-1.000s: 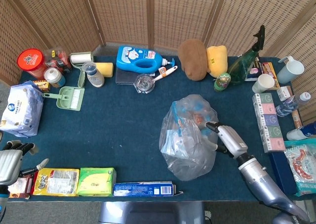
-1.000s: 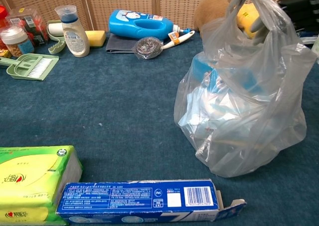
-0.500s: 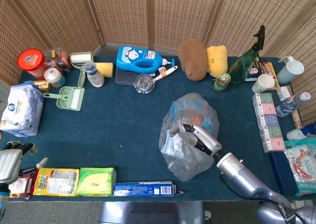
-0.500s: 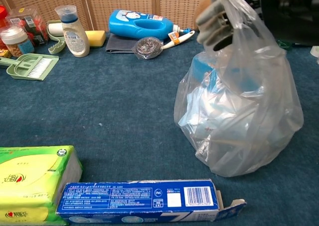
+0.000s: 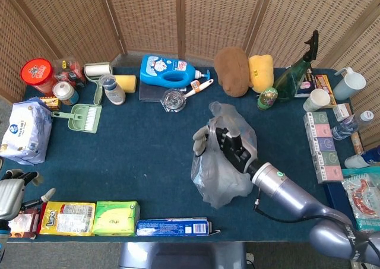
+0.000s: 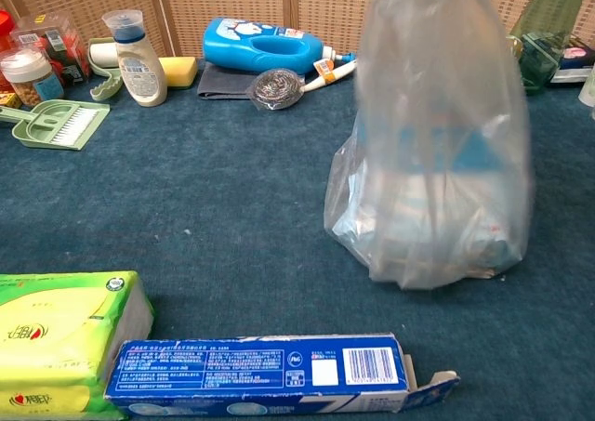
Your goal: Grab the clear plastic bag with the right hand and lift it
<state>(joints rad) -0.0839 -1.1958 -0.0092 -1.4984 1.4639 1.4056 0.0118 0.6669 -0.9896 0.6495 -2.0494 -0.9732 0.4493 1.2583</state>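
The clear plastic bag (image 5: 217, 177), with blue and white items inside, is at the table's middle right. My right hand (image 5: 222, 143) grips its gathered top from the side, fingers curled into the plastic. In the chest view the bag (image 6: 432, 161) is drawn up tall and narrow, its top running out of frame. Its bottom hangs at about table level, and I cannot tell whether it touches the cloth. The right hand does not show in the chest view. My left hand (image 5: 12, 193) rests at the table's near left corner, fingers apart, holding nothing.
A blue carton (image 5: 173, 227) and green tissue pack (image 5: 116, 217) lie along the front edge. A steel scourer (image 5: 174, 99), blue detergent bottle (image 5: 169, 72) and brown plush (image 5: 231, 71) stand behind the bag. Small boxes (image 5: 323, 144) line the right side.
My right hand has moved left over the bag, closed on its top and pulled up. The bag went from squat and wide to tall and stretched.
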